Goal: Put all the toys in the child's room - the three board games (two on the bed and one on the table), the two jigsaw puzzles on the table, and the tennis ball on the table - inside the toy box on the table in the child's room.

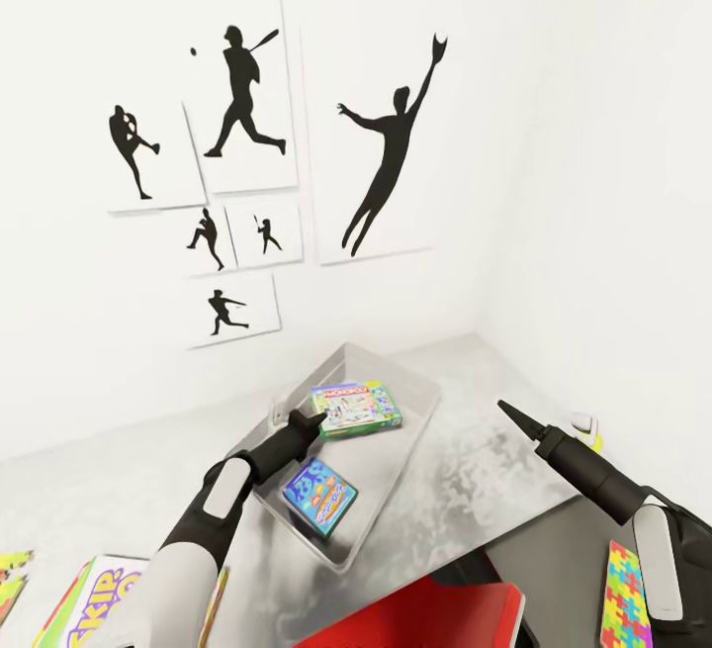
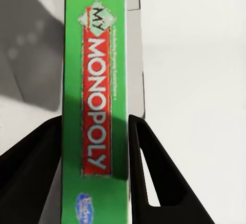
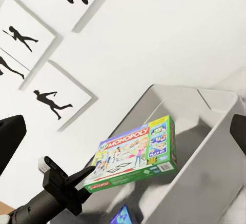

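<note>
My left gripper (image 1: 312,420) is shut on the edge of the white-and-green Monopoly board game (image 1: 356,408), holding it over the open grey toy box (image 1: 398,475). The left wrist view has the green box edge (image 2: 97,55) clamped between the fingers of that gripper (image 2: 95,129). The blue board game (image 1: 318,496) lies inside the toy box. The SKIP-BO board game (image 1: 99,594) lies on the table (image 1: 494,470) at lower left. A jigsaw puzzle (image 1: 625,597) lies at lower right. My right gripper (image 1: 514,416) hovers open beside the toy box, facing the Monopoly box (image 3: 138,152).
A white wall with black baseball silhouette pictures (image 1: 237,94) stands right behind the table. A red seat (image 1: 425,613) is at the table's near edge. Another colourful flat piece (image 1: 10,569) lies at far left. A small yellow-white object (image 1: 587,427) peeks out behind the right arm.
</note>
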